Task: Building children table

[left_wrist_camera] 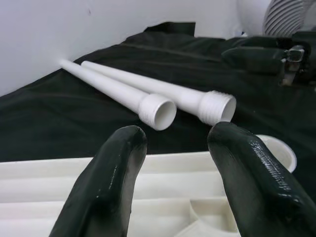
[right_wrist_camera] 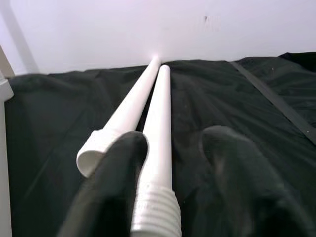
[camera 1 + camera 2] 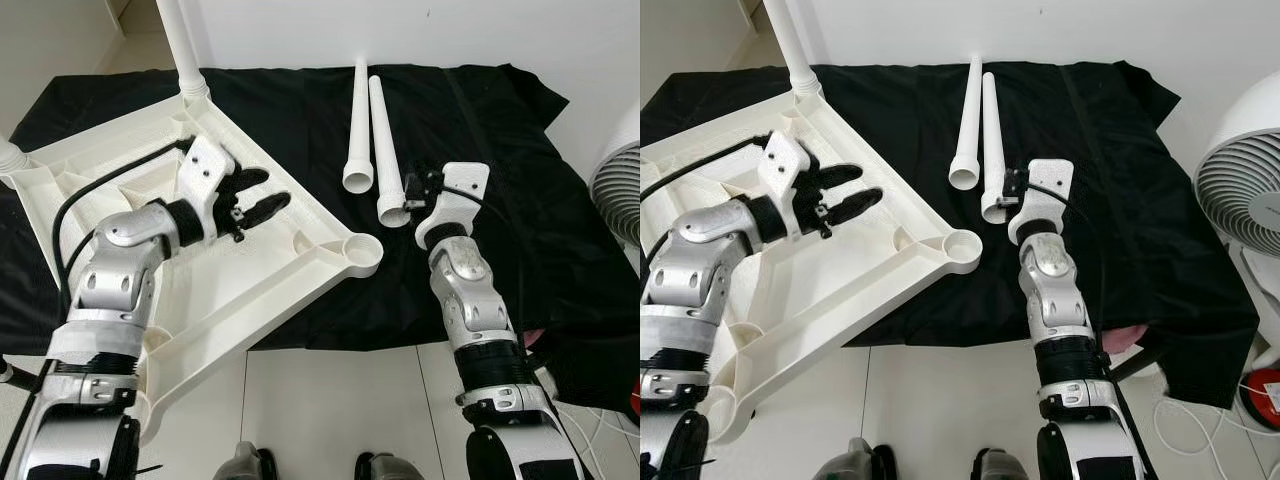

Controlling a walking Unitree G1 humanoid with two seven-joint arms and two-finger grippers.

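Observation:
A white plastic table top [image 3: 300,292] lies upside down on a black cloth. One leg [image 3: 182,45] is screwed in at its far corner and another [image 3: 8,155] at its left corner. An empty round socket [image 3: 362,250] sits at the near right corner. Two loose white legs [image 3: 358,130] [image 3: 384,140] lie side by side on the cloth. My left gripper [image 3: 272,190] hovers open over the table top's ribbed underside. My right gripper [image 2: 175,140] is open at the threaded end of the right-hand loose leg [image 2: 158,138], which lies below its fingers.
The black cloth [image 3: 480,120] covers the work area, with white floor tiles [image 3: 330,400] in front. A white fan [image 3: 1245,190] stands to the right, with cables [image 3: 1200,420] on the floor below it. A white wall runs behind.

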